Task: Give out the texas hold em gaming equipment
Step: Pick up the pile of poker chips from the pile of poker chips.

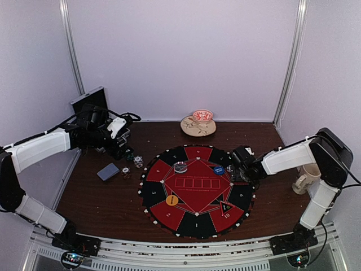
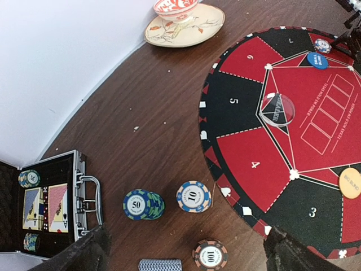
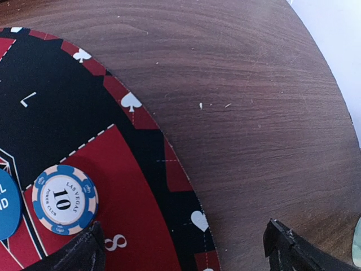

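A dark wooden table [image 1: 101, 197] is seen, boxed in by plain white walls [image 1: 180, 56]. At far left, the black case [image 2: 51, 203] is lying open, cards and chips inside. The left gripper [image 2: 189, 251] is held above bare wood, jaws spread wide, nothing grasped. Between its fingers [image 2: 90, 251], low in the wrist view, the grey-blue card deck [image 2: 161, 264] is cut off by the frame edge, with the 100 chip [image 2: 210, 254] just beside it. Ahead, a teal-edged 50 stack [image 2: 142, 204] and a blue 10 chip [image 2: 194, 196] are set near each other, off the round mat [image 2: 254, 164]. On the mat, an orange disc [image 2: 351, 182] and a blue disc [image 2: 317, 60] are spotted, well apart. At right, the right gripper [image 3: 186, 251] is poised over the mat's rim, jaws likewise released and empty. A second 10 chip [image 3: 65, 199] is lying on a red segment, near the finger at the frame's left. How many chips the stack holds cannot be made out.
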`<state>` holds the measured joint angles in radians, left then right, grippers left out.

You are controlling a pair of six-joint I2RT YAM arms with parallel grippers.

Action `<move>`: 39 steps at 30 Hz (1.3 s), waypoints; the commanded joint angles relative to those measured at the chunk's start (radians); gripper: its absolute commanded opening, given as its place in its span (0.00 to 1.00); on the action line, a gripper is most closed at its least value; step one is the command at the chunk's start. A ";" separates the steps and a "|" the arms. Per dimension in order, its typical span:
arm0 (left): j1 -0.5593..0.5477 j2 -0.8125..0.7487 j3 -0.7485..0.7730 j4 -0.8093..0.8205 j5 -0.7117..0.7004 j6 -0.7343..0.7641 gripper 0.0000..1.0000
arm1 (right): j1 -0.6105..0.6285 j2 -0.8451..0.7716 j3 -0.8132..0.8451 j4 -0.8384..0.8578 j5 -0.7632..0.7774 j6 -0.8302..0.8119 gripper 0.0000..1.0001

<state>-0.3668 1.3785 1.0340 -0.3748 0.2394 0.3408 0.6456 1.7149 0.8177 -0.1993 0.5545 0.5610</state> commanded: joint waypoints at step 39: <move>0.039 0.473 0.247 -0.085 0.064 0.070 0.88 | 0.005 -0.406 -0.083 0.035 -0.103 -0.076 1.00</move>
<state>-0.3336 1.8210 1.2392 -0.4683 0.2829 0.4023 0.6456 1.3182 0.7452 -0.1814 0.4614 0.4957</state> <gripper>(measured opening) 0.892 1.000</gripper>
